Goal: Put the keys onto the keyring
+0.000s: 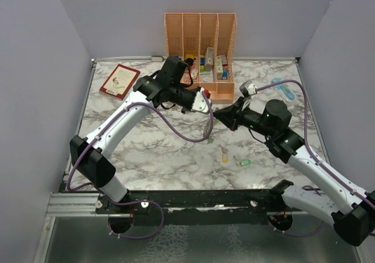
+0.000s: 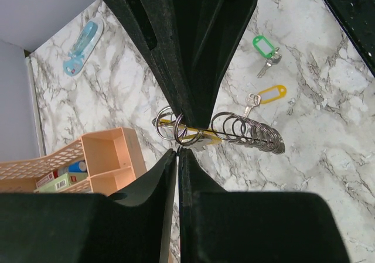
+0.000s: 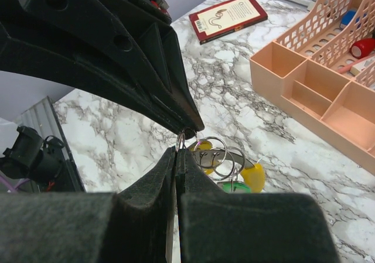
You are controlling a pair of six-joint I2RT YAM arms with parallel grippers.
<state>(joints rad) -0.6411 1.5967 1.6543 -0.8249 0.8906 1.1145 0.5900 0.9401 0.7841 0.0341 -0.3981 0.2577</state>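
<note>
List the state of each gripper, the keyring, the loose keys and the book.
left gripper: shut on keyring
right gripper: shut on keyring
keyring: held up, pinched by both grippers
green key: lying loose, not on keyring
yellow key: lying loose, not on keyring
book: closed, lying flat

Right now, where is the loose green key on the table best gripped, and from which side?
Grip the green key by its plastic head, fingers across its narrow width, from straight above: it lies flat on the table, and its blade is thin.
</note>
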